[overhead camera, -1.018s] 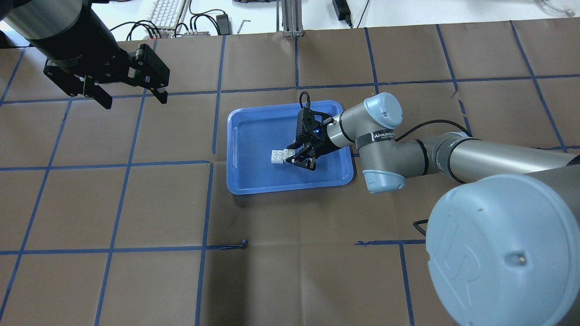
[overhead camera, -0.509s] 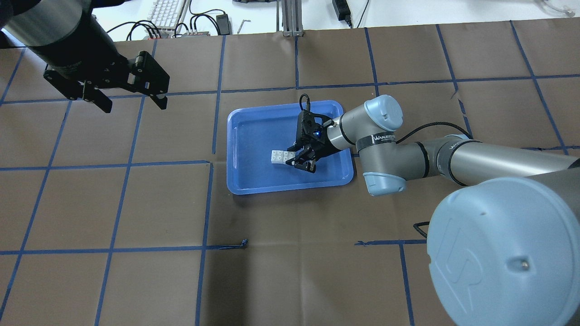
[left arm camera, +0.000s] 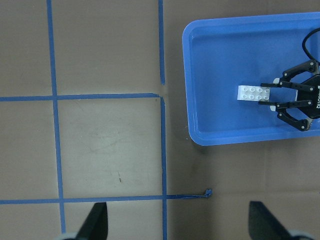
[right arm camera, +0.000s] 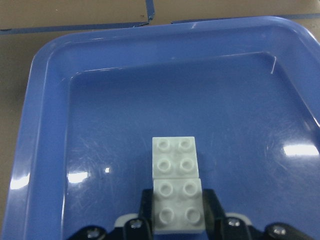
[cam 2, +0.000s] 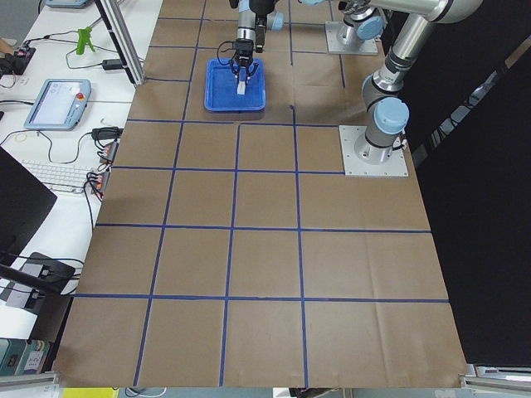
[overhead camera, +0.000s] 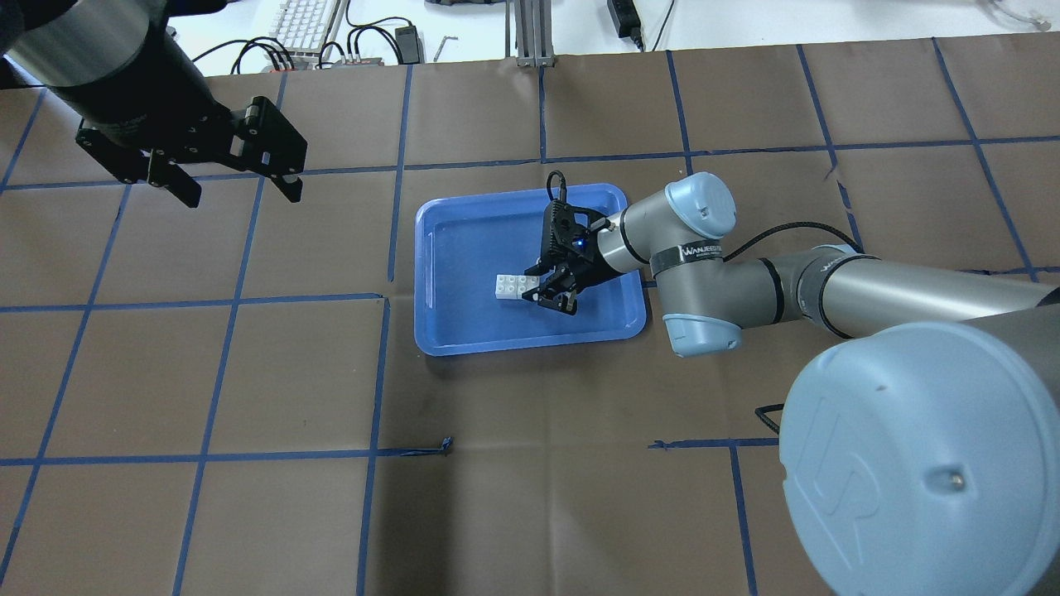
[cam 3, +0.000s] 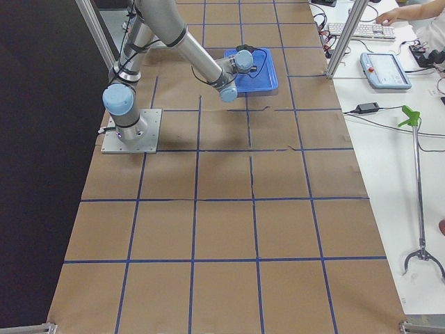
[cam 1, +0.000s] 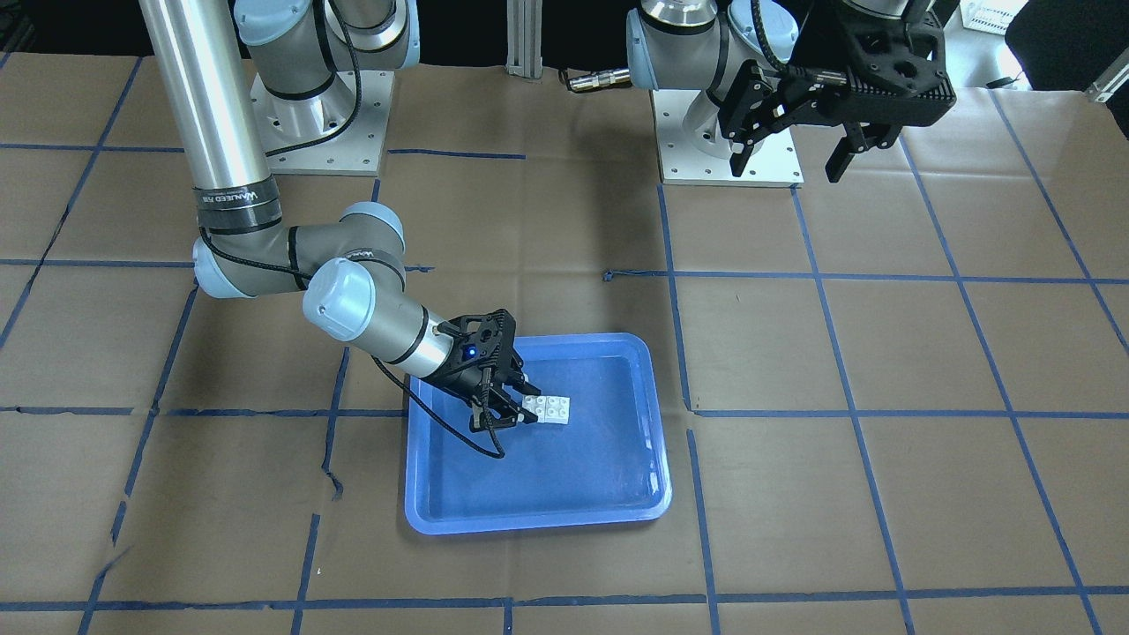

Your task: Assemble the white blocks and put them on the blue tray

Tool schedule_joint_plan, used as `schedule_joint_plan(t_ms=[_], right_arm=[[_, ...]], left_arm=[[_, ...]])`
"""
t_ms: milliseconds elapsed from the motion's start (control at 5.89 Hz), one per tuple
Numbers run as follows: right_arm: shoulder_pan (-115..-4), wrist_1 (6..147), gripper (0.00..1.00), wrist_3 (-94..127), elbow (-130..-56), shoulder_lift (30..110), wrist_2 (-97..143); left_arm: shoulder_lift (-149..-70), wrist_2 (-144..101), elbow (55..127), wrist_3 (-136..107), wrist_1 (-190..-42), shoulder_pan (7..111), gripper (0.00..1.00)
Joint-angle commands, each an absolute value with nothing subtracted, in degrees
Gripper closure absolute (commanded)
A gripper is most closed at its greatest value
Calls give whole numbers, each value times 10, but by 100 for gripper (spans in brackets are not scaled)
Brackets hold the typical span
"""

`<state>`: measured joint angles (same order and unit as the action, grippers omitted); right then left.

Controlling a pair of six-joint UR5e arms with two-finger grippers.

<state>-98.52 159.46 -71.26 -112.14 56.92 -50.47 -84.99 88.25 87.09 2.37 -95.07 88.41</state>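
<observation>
Two white blocks lie joined in a row on the floor of the blue tray. My right gripper reaches low into the tray from the right, and its fingers clasp the sides of the nearer block. In the right wrist view the blocks sit straight ahead on the tray, the nearer one between my fingers. My left gripper is open and empty, high over the far left of the table. From its wrist view I see the blocks, the tray and the right gripper.
The table is covered in brown paper with a blue tape grid. A keyboard and cables lie beyond the far edge. The arm bases stand on plates at the robot's side. The front view shows the tray at mid-table.
My left gripper has stayed almost where it was. The right gripper and the blocks have hardly moved.
</observation>
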Motion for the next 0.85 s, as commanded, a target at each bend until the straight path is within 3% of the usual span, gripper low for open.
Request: schedule_joint_plan(t_ms=[0,679], right_arm=[[-985,1594,69,-713,-1121,569,-504],[-985,1592,68,-711,-1124,569,-504]], left_arm=[[-849,882,871,23,-950,884,1],[-849,879,871,24,-950,884,1]])
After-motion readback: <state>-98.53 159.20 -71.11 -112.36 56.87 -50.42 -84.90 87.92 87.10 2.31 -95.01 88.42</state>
